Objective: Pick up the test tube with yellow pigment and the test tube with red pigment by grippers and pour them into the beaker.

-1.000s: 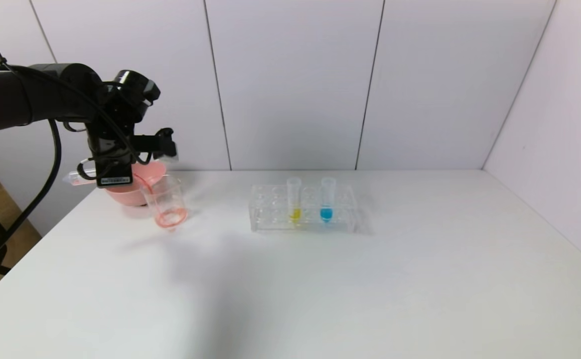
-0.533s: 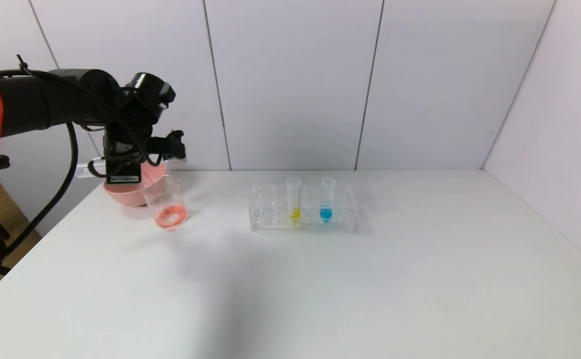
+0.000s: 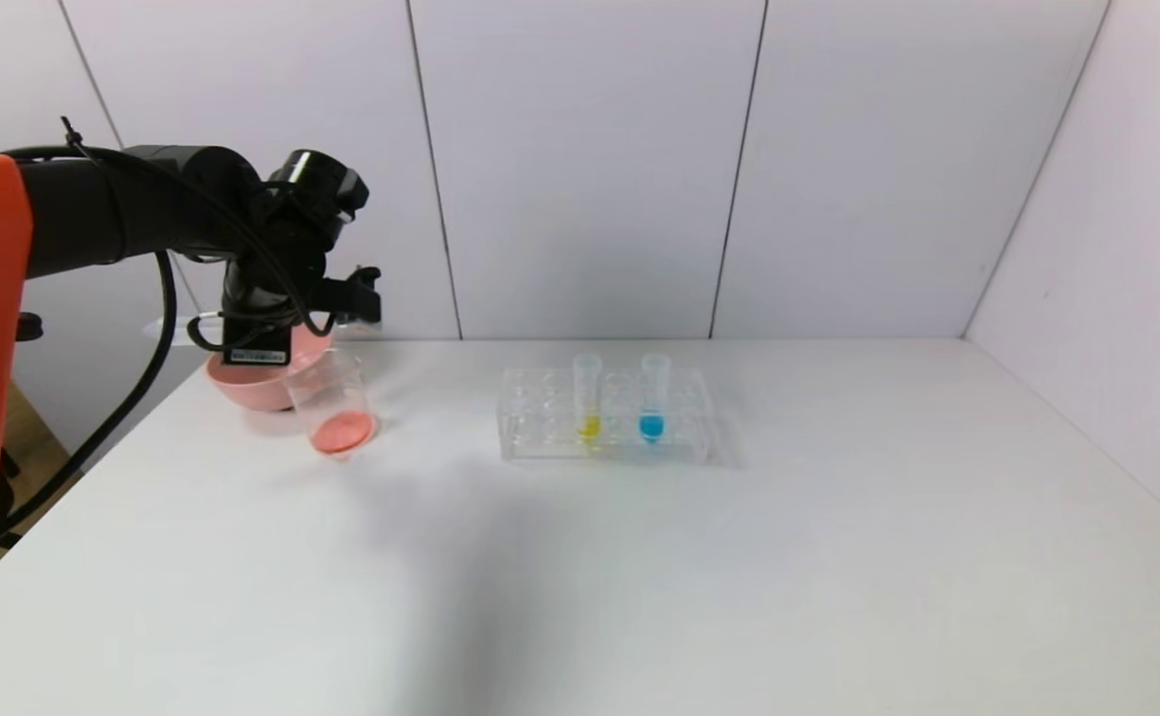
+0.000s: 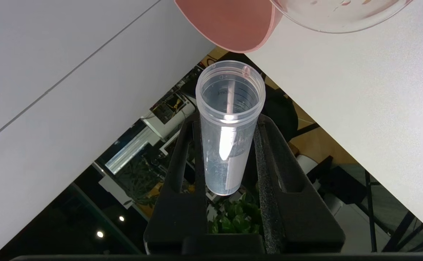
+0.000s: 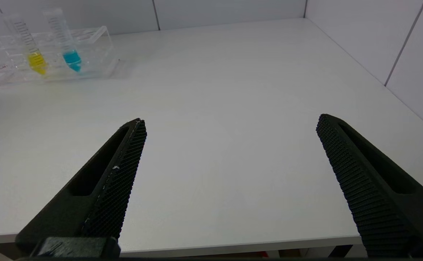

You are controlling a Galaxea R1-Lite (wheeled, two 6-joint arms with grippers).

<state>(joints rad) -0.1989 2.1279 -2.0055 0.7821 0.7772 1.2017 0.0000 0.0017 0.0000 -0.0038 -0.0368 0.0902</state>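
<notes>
My left gripper (image 3: 247, 336) is shut on the test tube with red pigment (image 4: 229, 130), held about level above the pink bowl, beside the beaker (image 3: 331, 403). The tube looks clear, with only a faint pink streak inside. Its end shows faintly in the head view (image 3: 177, 326). Red liquid lies in the beaker's bottom. The test tube with yellow pigment (image 3: 588, 398) stands upright in the clear rack (image 3: 540, 423); it also shows in the right wrist view (image 5: 33, 54). My right gripper (image 5: 231, 123) is open and empty above the table's front edge, out of the head view.
A pink bowl (image 3: 242, 383) sits just behind the beaker at the table's left edge. A blue-tipped tube (image 3: 652, 398) stands in the rack to the right of the yellow one. White walls close in the back and right.
My left arm has moved slightly right with the tube. The tube has tipped a little further to pour, its closed end rising to about level. The red liquid has settled in the beaker.
</notes>
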